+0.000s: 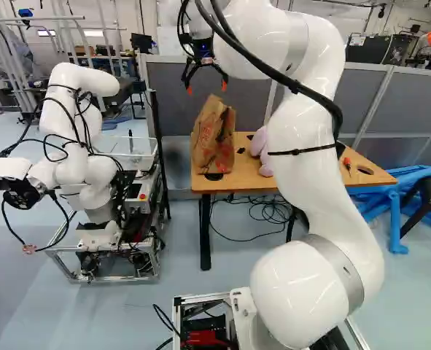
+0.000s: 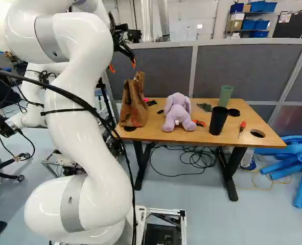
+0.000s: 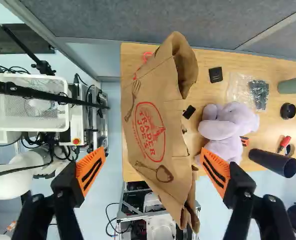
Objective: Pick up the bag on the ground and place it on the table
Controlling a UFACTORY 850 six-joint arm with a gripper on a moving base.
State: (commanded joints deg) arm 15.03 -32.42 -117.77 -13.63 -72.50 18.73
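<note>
- The arm rises from its joint and arches out of the top of both base views; the black gripper (image 1: 206,87) hangs fingers-down just above the bag.
- Its fingers stand wide apart, with nothing gripped between them.
- The brown paper bag (image 3: 150,125) stands on the table (image 2: 156,134), at the end nearer another robot (image 1: 91,157).
- Near the bag sits a lilac plush toy (image 2: 177,113); farther along are a black cup (image 2: 218,121), a green cup (image 2: 226,95) and a red screwdriver (image 2: 242,126).
- The arm hides both cups and part of the toy in the left base view; the bag's contents cannot be seen.
</note>
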